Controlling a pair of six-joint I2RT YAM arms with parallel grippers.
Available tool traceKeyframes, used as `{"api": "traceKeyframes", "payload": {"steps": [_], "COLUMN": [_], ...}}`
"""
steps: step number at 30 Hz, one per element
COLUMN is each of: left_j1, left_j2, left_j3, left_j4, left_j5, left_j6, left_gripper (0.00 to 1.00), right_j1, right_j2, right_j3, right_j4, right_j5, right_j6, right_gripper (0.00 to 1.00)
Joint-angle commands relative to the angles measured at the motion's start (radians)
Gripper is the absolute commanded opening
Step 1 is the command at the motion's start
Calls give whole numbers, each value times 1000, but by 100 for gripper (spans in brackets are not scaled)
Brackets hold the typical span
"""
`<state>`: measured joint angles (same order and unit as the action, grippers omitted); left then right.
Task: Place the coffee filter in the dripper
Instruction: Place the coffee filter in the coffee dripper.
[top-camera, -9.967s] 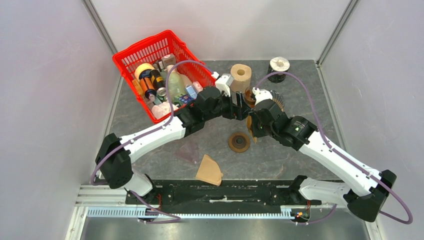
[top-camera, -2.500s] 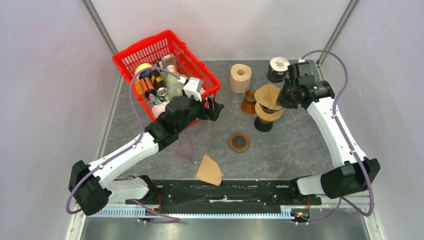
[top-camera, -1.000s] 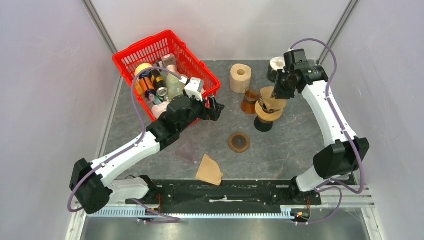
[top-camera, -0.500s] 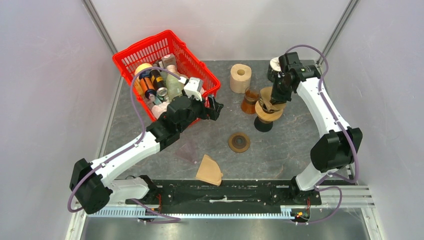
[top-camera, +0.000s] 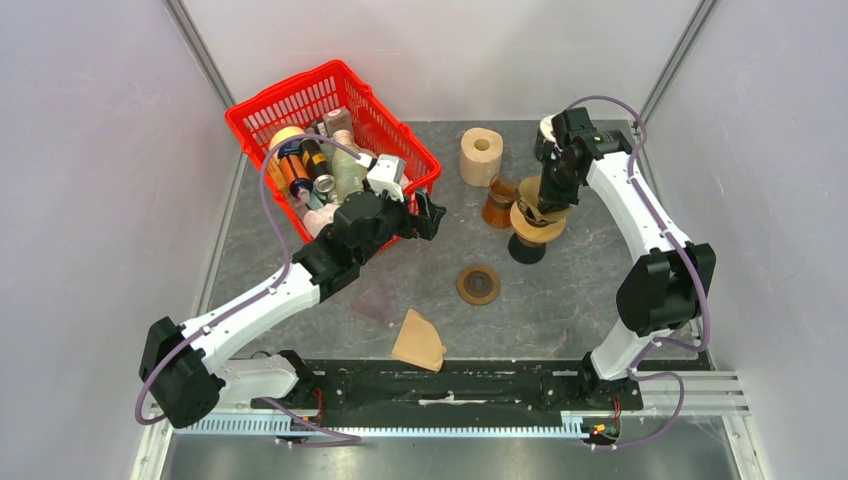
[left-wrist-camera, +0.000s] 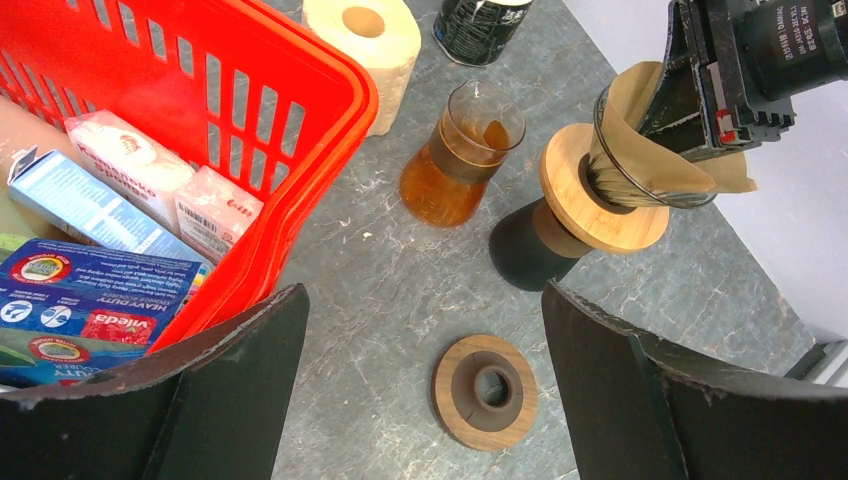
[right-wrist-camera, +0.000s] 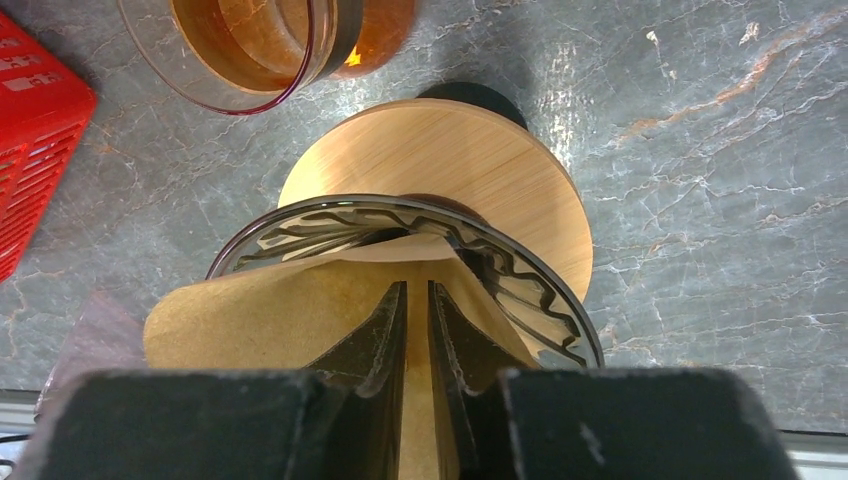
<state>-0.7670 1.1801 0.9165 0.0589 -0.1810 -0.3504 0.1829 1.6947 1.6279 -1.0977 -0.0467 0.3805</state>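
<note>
1. Two black, wedge-shaped right fingers (right-wrist-camera: 402, 315) stand almost closed, with only a thin slit between them, pressing into the coffee filter (right-wrist-camera: 270, 310).
2. The coffee filter is matte brown paper, folded into a fan shape. Its lower part sits inside the dripper (right-wrist-camera: 525, 300), directly under the fingertips, and a broad flap sticks out over the rim to one side of them.
3. The dripper is a clear glass cone with wavy ribs. It rests on a round, pale wooden collar (right-wrist-camera: 450, 150) just beyond the fingertips, with a dark base (left-wrist-camera: 530, 250) below that.
4. An amber-tinted glass carafe (right-wrist-camera: 250, 40) stands just past the collar on the grey marbled worktop (right-wrist-camera: 700, 150).
5. The left fingers (top-camera: 428, 213) are spread wide and hold nothing. In their own view a flat wooden ring (left-wrist-camera: 485, 390) with a dark centre lies between them, and a red plastic lattice basket (left-wrist-camera: 300, 90) sits beside one finger.
</note>
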Motion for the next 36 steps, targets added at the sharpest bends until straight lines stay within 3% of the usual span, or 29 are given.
{"api": "traceKeyframes", "payload": {"steps": [1, 21, 36], "left_j1": [4, 4, 4], "left_j2": [-4, -5, -3], "left_j3": [1, -1, 1], "left_j4": [32, 32, 31], "left_j5": [-15, -17, -18], "left_j6": [-5, -2, 0], "left_gripper": [93, 93, 93], "right_j1": [-1, 30, 39], "right_j2": [6, 37, 25], "right_j3": [-2, -20, -13], "right_j4": [4, 4, -8], "right_j5": [32, 41, 39], "right_j6": [-14, -47, -48], "right_gripper": [19, 20, 41]}}
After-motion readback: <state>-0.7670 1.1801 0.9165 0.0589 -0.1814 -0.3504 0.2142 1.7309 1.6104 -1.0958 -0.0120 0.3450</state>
